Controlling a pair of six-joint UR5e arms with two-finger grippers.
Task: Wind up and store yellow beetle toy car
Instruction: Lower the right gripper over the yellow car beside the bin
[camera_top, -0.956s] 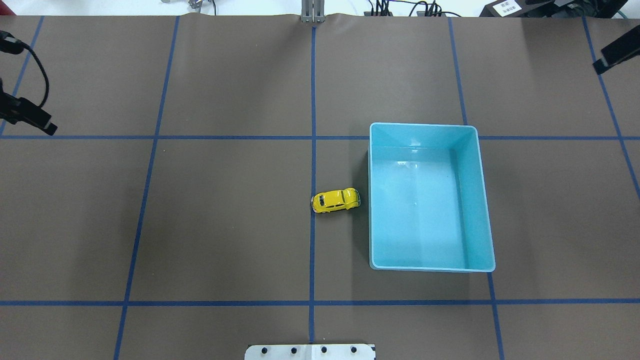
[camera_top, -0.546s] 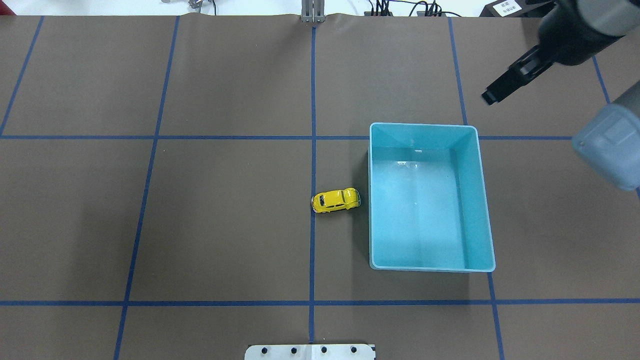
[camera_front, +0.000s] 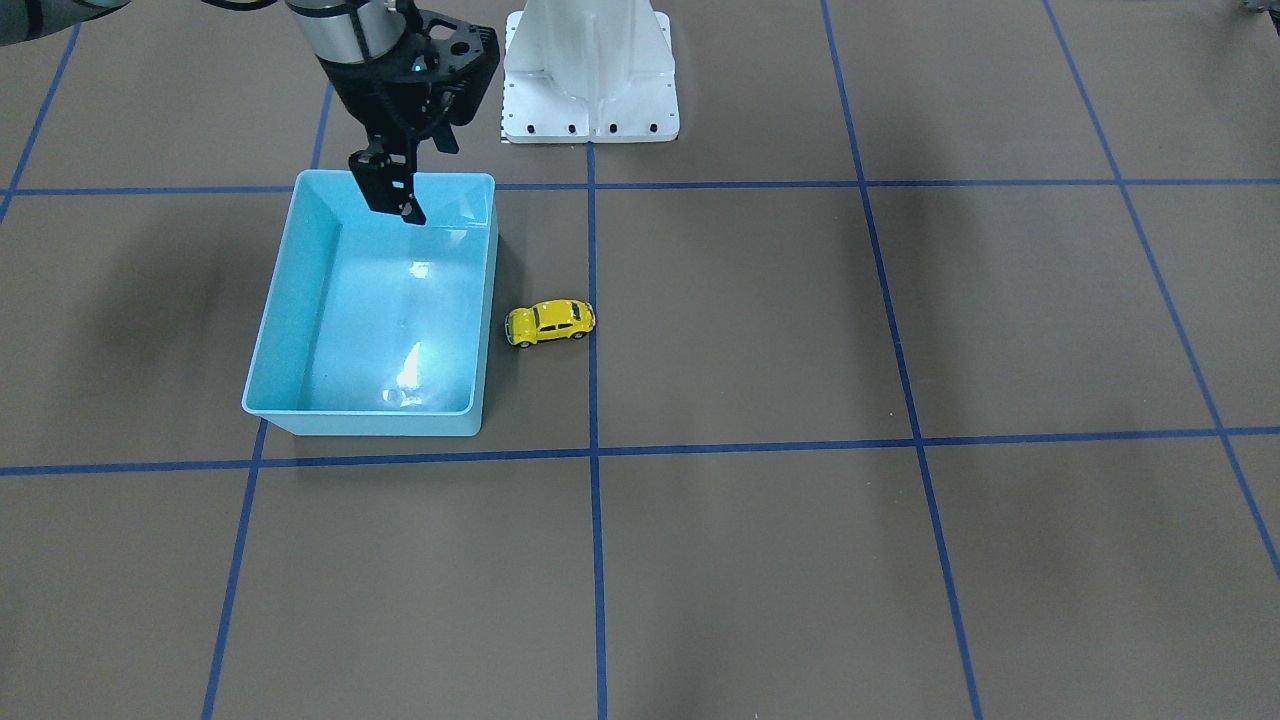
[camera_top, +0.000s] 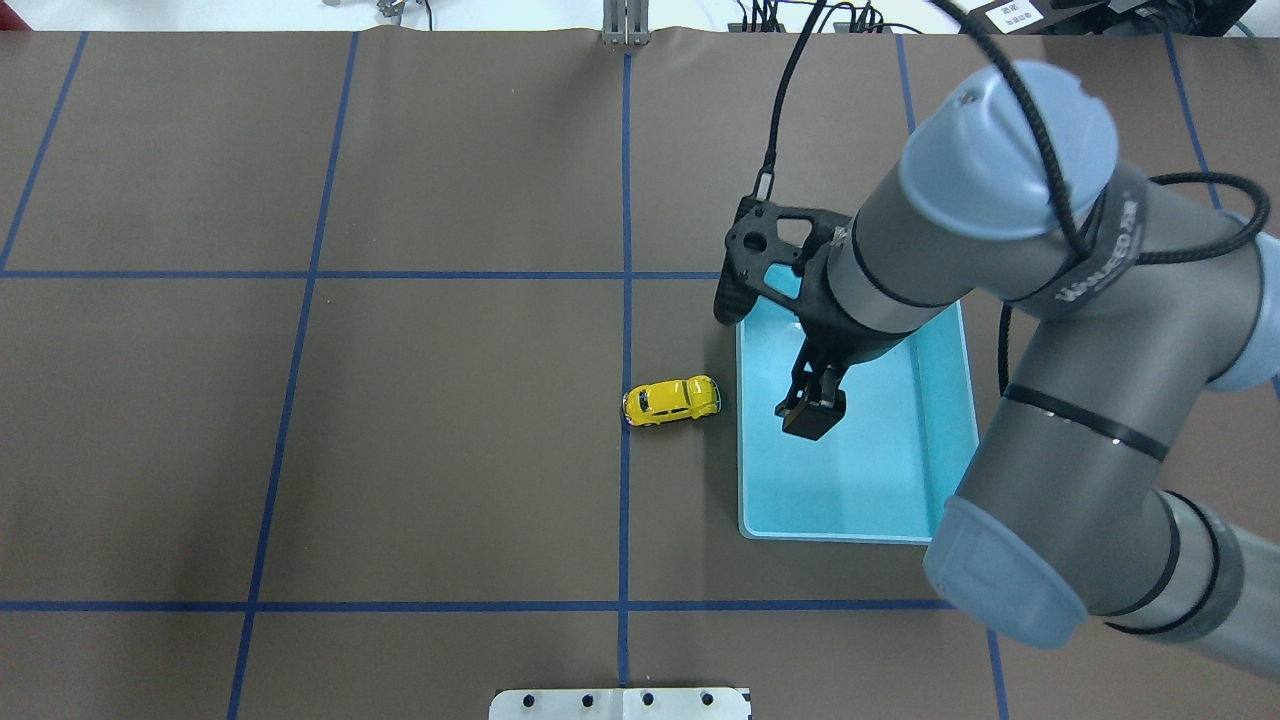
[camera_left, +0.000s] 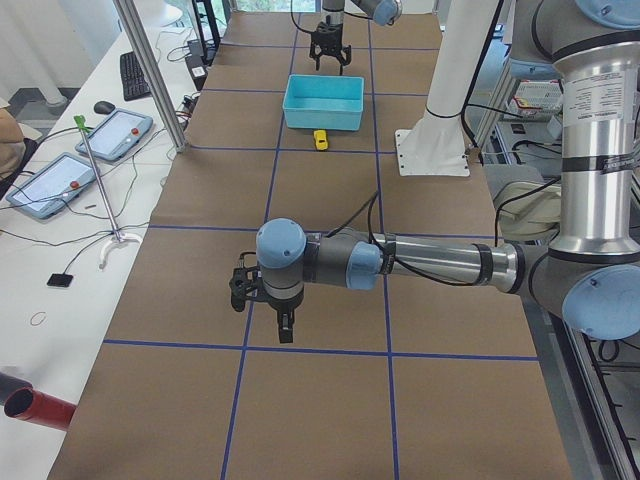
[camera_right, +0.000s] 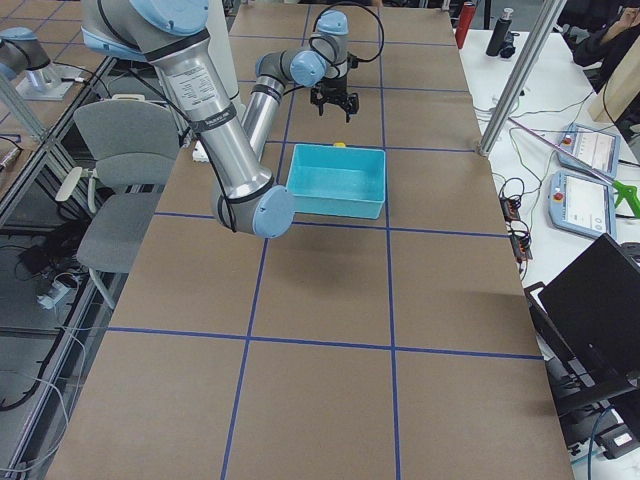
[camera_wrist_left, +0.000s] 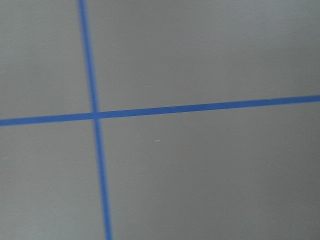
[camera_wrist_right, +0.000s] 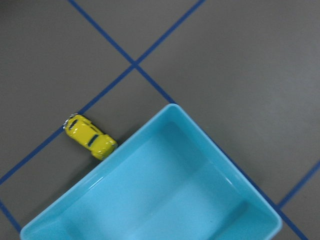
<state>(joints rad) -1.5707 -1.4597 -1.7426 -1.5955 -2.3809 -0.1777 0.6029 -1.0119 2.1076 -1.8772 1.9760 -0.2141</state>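
Note:
The yellow beetle toy car (camera_top: 671, 400) (camera_front: 549, 321) (camera_wrist_right: 90, 136) stands on its wheels on the brown mat. It is close beside the outer long wall of the blue bin (camera_top: 860, 490) (camera_front: 285, 310) (camera_wrist_right: 175, 200). The bin holds nothing. My right gripper (camera_top: 812, 410) (camera_front: 395, 195) hangs above the bin's interior, pointing down, to the right of the car in the overhead view. The side views show its fingers spread and nothing between them. My left gripper (camera_left: 284, 325) shows only in the exterior left view, low over the mat and far from the car; I cannot tell its state.
Blue tape lines (camera_wrist_left: 96, 115) divide the mat into squares. The white robot base plate (camera_front: 590, 80) (camera_top: 620, 703) sits at the near table edge. Aluminium posts and a side desk with tablets (camera_left: 110, 135) border the table.
The right arm swept in from the far right corner to above the bin. The left gripper left the overhead view's left edge. The car and bin stayed put.

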